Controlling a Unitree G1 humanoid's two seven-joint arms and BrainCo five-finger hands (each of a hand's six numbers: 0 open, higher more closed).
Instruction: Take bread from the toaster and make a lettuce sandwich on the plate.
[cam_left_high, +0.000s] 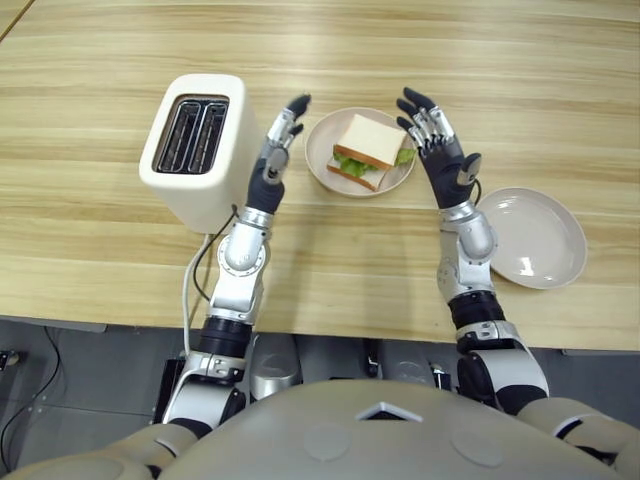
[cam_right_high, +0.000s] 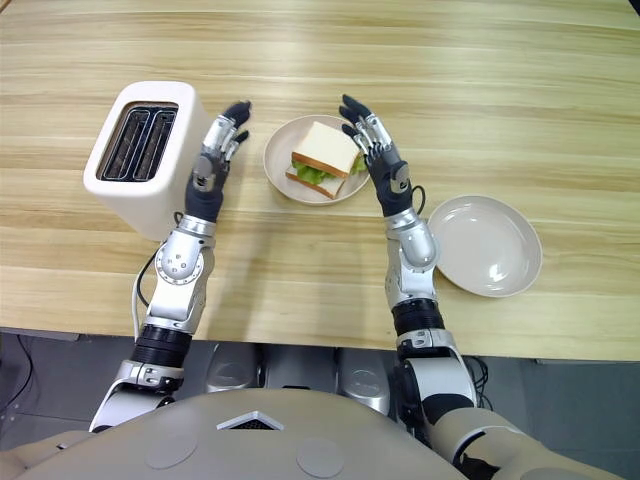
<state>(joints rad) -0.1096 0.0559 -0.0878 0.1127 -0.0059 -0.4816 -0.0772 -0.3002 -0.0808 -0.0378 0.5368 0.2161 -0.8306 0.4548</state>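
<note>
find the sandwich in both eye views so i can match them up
Left eye view: the sandwich lies on its plate, just right of centre, in the upper third.
Right eye view: the sandwich sits at the centre, in the upper third.
Shared landmark: the white toaster, left of the sandwich in both views.

We've got the toaster (cam_left_high: 195, 145) standing tall just beside our left hand (cam_left_high: 275, 155), walling off its outer flank. Its cord (cam_left_high: 185, 300) trails off the table's near edge alongside the left forearm. Between the two hands sits the plate (cam_left_high: 318, 158) with the sandwich (cam_left_high: 372, 148), low, with open air above it. Our right hand (cam_left_high: 435, 145) stands right at that plate's rim. Outside the right forearm lies a second plate (cam_left_high: 535, 240), shallow and easy to pass over. Beyond it all, the table (cam_left_high: 420, 50) runs on as bare wood, with room to sweep.
</note>
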